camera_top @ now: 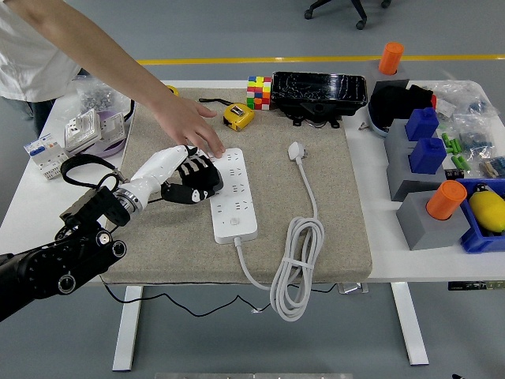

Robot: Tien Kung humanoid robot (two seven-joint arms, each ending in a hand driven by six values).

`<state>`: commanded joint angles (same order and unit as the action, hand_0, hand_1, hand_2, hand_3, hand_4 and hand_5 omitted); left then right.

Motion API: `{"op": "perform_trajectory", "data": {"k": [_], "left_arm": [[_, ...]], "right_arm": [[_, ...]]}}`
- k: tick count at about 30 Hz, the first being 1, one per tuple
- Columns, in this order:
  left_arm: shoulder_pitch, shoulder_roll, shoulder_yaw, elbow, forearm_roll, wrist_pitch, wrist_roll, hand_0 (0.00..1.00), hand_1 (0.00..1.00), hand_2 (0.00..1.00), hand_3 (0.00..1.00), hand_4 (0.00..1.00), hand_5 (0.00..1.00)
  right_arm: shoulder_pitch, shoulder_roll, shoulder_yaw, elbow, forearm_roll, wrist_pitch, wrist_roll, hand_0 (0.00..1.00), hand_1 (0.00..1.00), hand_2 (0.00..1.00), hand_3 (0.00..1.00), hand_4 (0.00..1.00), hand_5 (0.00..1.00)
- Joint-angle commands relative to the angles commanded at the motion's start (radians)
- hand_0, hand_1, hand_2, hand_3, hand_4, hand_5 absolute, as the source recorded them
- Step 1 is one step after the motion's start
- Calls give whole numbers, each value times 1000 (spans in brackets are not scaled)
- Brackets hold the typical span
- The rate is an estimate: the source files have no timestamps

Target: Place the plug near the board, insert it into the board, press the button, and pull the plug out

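Observation:
A white power strip (233, 195) lies lengthwise on the beige mat (316, 260), its round button (234, 222) near its front end. The white plug (297, 150) lies loose on the mat to the strip's right; its cable runs down to a coiled bundle (295, 268) at the front edge. My left hand (193, 180), white-backed with black fingers, sits at the strip's left edge with fingers curled, holding a black plug with a black cable. A person's hand (189, 126) reaches in from the top left and presses down on the strip's far left corner.
At the back of the mat stand a colour cube (258, 92), a yellow tape measure (238, 116) and a black box (319, 91). Grey-and-blue blocks (422, 154), orange cylinders (447, 198) and a blue bin (486, 217) fill the right. White sockets (87, 130) lie at the left.

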<state>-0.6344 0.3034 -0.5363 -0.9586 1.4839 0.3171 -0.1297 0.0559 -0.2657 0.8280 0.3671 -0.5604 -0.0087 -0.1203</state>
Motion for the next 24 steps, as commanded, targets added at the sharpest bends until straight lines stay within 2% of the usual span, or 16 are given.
{"op": "perform_trajectory", "data": {"k": [5, 24], "left_arm": [[-4, 3, 4, 3, -4, -21, -6, 379, 387, 467, 576, 617, 2], [-17, 10, 10, 1, -13, -43, -12, 389, 390, 467, 576, 617, 2]], "right_arm": [[3, -2, 0, 3, -1, -1, 1, 679, 687, 694, 596, 933, 528], [0, 0, 0, 3, -2, 0, 0, 679, 687, 693, 594, 932, 529]]}}
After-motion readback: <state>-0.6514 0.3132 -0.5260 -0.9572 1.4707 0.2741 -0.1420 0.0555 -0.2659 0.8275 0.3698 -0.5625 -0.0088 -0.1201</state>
